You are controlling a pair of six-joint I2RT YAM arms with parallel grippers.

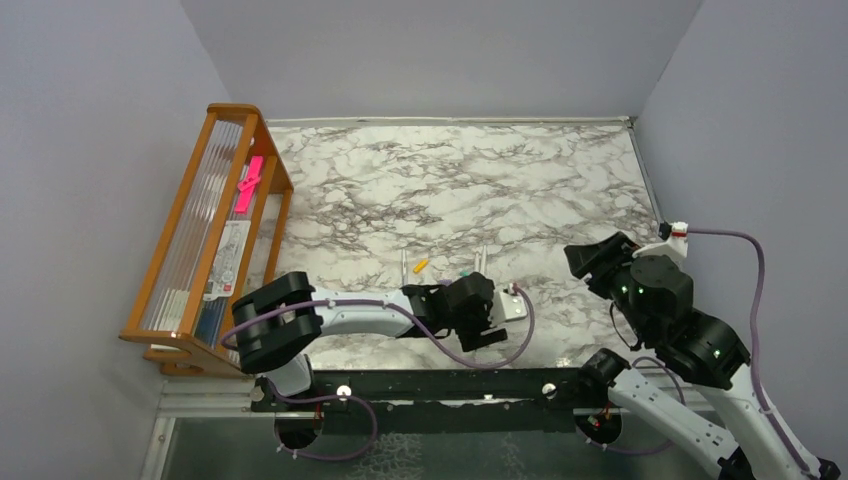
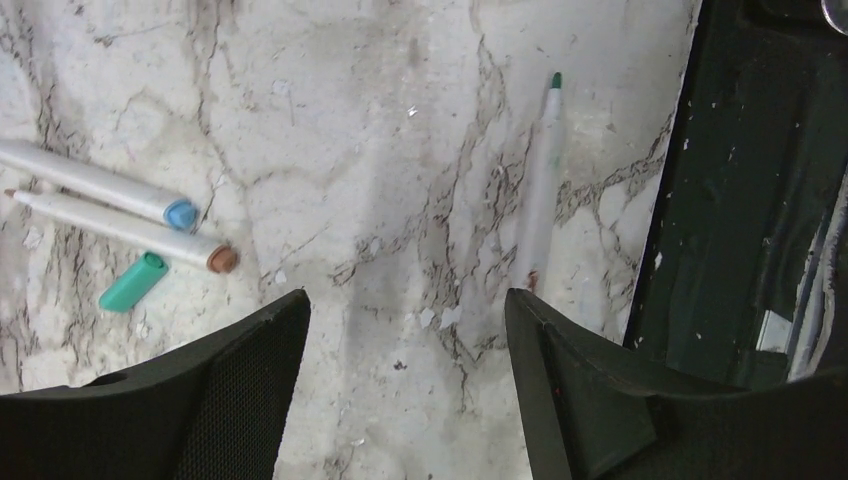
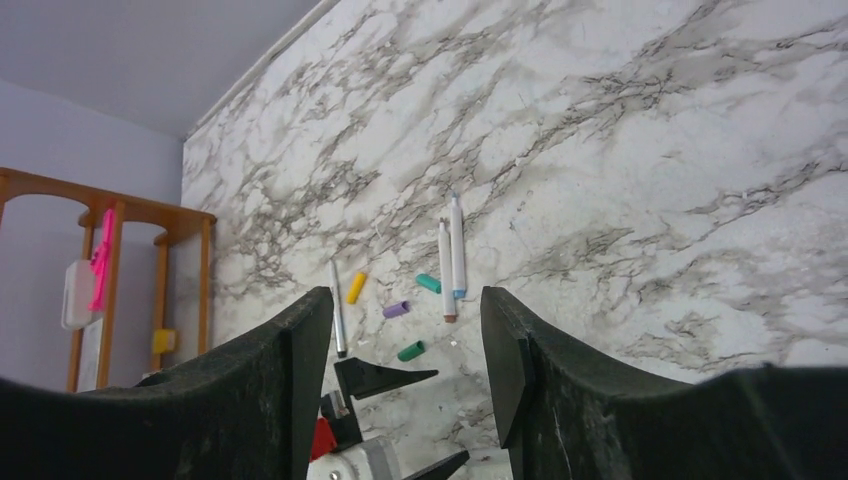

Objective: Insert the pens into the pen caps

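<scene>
Work area: the marble tabletop point(image 1: 400, 180), with every task piece lying loose near the middle of its near edge. Your left gripper point(image 2: 405, 300) hangs low there, its fingers spread wide with only bare marble between them; it has hold of nothing. The green-tipped pen point(image 2: 540, 180) lies just beside its right finger, along the black rail point(image 2: 740, 200) that bounds the near edge. The blue-ended pen point(image 2: 95, 183) and brown-ended pen point(image 2: 120, 230) lie side by side off its left finger, the teal cap point(image 2: 133, 281) just beside them. This stance probably lets you settle over one pen without nudging the others. Your right gripper point(image 3: 405, 300) is likewise wide apart and empty, raised toward the right edge, apparently to stay clear of the left arm point(image 1: 350, 315) while overlooking the set. The orange cap point(image 3: 356, 288), purple cap point(image 3: 396, 309) and green cap point(image 3: 411, 351) lie apart between another white pen and the pair. No pen sits in a cap yet; expect the round barrels to roll.
</scene>
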